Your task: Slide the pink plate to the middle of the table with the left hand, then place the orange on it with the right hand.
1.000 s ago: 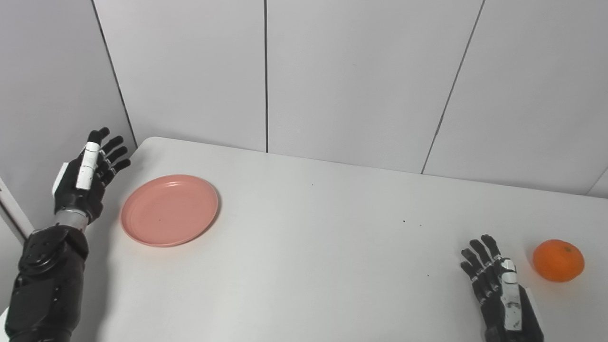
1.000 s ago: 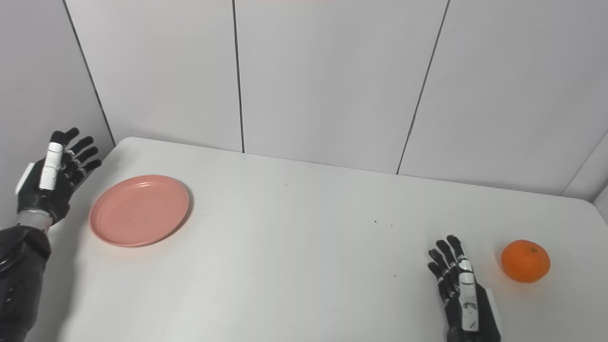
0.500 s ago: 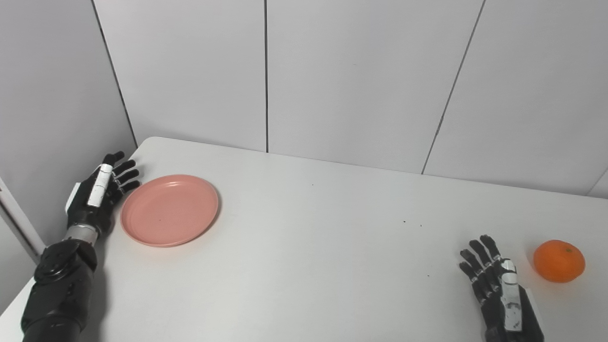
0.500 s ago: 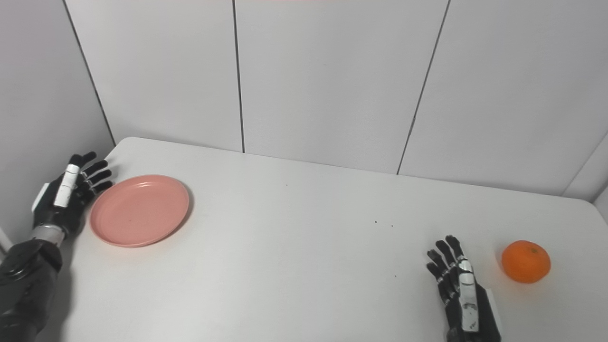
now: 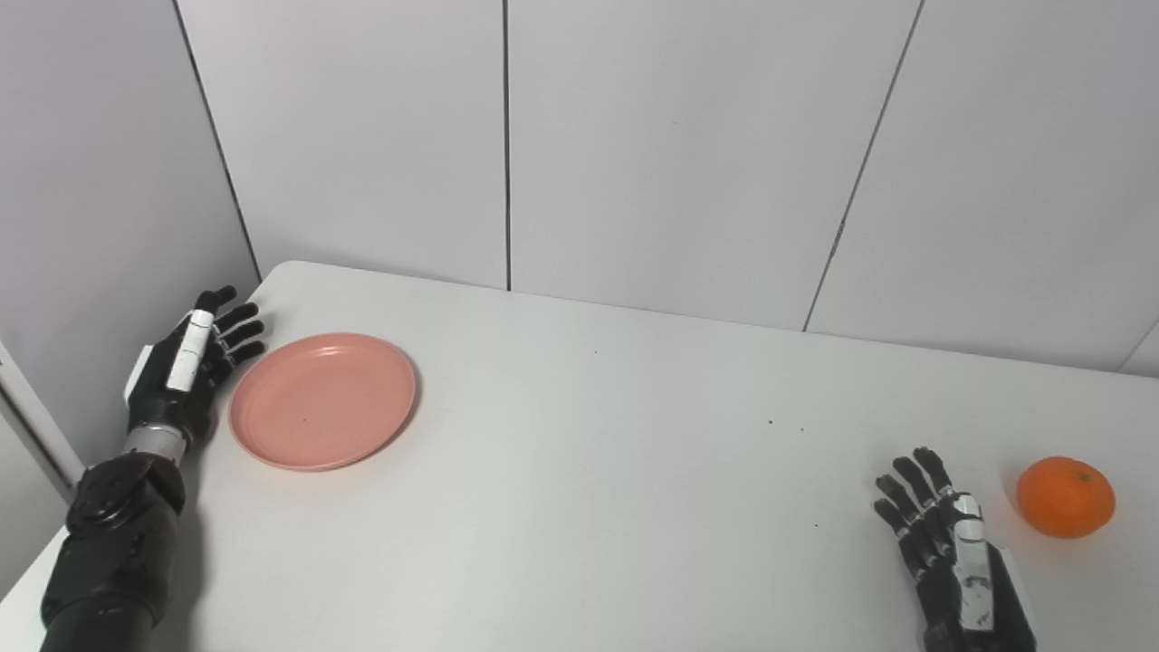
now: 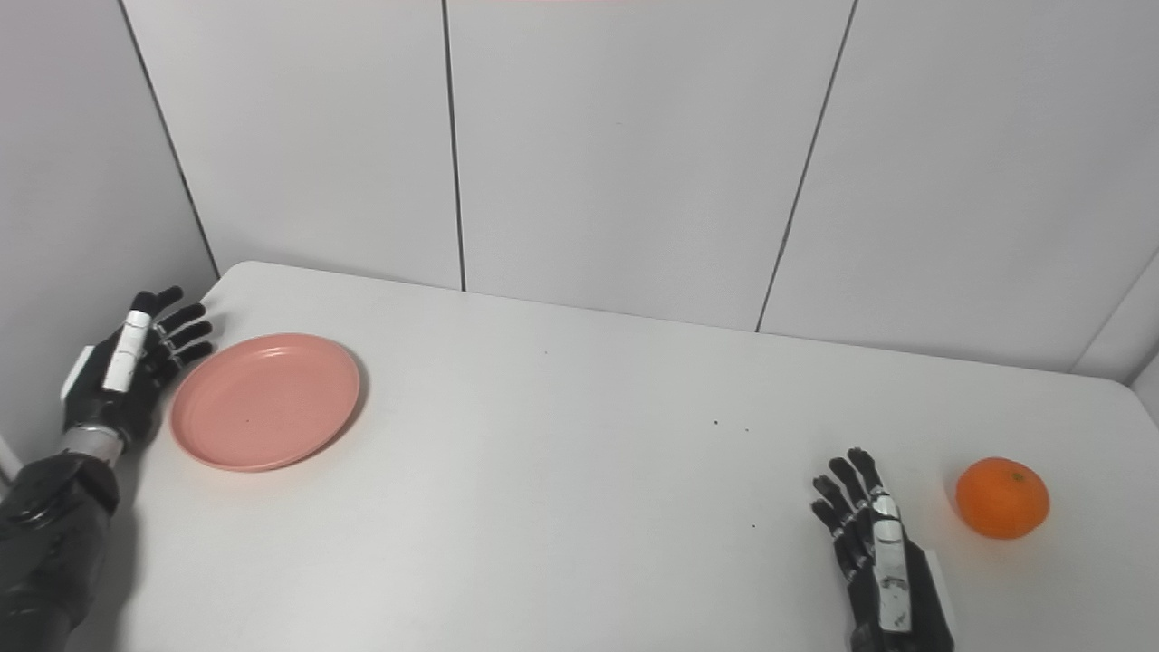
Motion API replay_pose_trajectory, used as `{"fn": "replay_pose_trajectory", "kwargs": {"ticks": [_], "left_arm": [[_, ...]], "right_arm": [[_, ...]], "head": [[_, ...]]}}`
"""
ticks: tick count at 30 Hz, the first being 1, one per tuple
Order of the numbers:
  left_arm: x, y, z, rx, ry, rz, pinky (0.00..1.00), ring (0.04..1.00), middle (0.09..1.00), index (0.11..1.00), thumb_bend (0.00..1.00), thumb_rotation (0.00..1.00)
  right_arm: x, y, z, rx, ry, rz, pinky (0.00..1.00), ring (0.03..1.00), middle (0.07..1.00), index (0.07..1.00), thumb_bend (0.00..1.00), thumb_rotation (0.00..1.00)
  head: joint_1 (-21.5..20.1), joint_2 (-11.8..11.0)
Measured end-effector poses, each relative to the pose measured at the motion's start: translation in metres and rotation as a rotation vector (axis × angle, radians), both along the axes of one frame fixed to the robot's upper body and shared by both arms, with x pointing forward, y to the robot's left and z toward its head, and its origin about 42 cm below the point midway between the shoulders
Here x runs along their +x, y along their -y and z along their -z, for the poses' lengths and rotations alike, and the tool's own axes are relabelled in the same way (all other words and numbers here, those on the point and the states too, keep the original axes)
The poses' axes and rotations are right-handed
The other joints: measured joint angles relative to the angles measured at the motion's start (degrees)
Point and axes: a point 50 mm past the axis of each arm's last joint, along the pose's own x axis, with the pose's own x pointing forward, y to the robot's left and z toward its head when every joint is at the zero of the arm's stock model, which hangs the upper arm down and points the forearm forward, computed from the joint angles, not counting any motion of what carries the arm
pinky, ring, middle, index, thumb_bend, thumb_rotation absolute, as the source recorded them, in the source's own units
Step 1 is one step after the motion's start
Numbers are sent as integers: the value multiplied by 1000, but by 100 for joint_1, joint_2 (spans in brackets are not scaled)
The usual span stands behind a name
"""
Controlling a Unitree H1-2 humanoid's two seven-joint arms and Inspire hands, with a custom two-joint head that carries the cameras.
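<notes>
Starting at the far left, we have our left hand [image 5: 186, 367] set on edge at the table's left margin, palm turned toward the pink plate [image 5: 322, 400], fingers spread and holding nothing. We judge it sits there because a sideways push needs the hand on the plate's outer side, and its fingertips are just beside the rim; whether they touch it yet we cannot tell from either eye view.

That plate lies flat and empty near the back-left corner of the white table [image 5: 579, 453], well apart from the middle, so step 1 of the 2 steps is not yet done. Its low rim gives the hand something to bear against, and the smooth tabletop should let it glide; pushing too high on the rim could tip it instead, we think.

The centre of the table is bare apart from a few dark specks [image 5: 784, 425].

Further right, our right hand [image 6: 876, 561] rests low near the front edge, fingers spread and empty, apparently waiting its turn. The orange [image 6: 1002, 497] sits just beside it on the table, close enough for a short reach once the plate arrives.
</notes>
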Motion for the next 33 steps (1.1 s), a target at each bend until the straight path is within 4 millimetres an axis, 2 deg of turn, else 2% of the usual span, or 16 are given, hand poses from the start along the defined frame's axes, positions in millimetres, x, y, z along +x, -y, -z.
{"fn": "replay_pose_trajectory", "kwargs": {"ticks": [7, 11, 16, 19, 24, 29, 33], "left_arm": [[4, 10, -2, 40, -18, -1, 712, 751, 774, 805, 1000, 716], [6, 23, -7, 58, -18, 24, 793, 774, 773, 797, 1000, 720], [9, 38, -18, 102, -29, 60, 807, 806, 808, 812, 1000, 741], [8, 49, -22, 126, -41, 68, 825, 830, 820, 850, 1000, 779], [7, 64, -25, 127, -61, 89, 889, 858, 834, 872, 1000, 801], [8, 71, -20, 99, -71, 101, 896, 862, 852, 906, 990, 808], [7, 73, -17, 100, -81, 111, 881, 856, 843, 889, 1000, 812]], "right_arm": [[0, 0, 0, -1, 0, 0, 916, 900, 927, 939, 774, 923], [0, -1, 0, -2, 0, -1, 926, 902, 929, 941, 770, 916], [0, -1, 0, -2, 0, -2, 916, 897, 927, 936, 772, 913], [0, -1, 0, -2, 0, -1, 918, 897, 927, 936, 772, 915], [0, -1, -1, -2, 3, -1, 909, 896, 929, 939, 772, 919], [-1, -1, -2, -3, 4, 0, 909, 894, 924, 937, 776, 914], [-1, -1, -2, -3, 4, 0, 907, 893, 924, 936, 778, 914]], "head": [[-35, 18], [-53, 18], [-61, 18], [-88, 35], [-88, 62], [-97, 70], [-97, 79]]}}
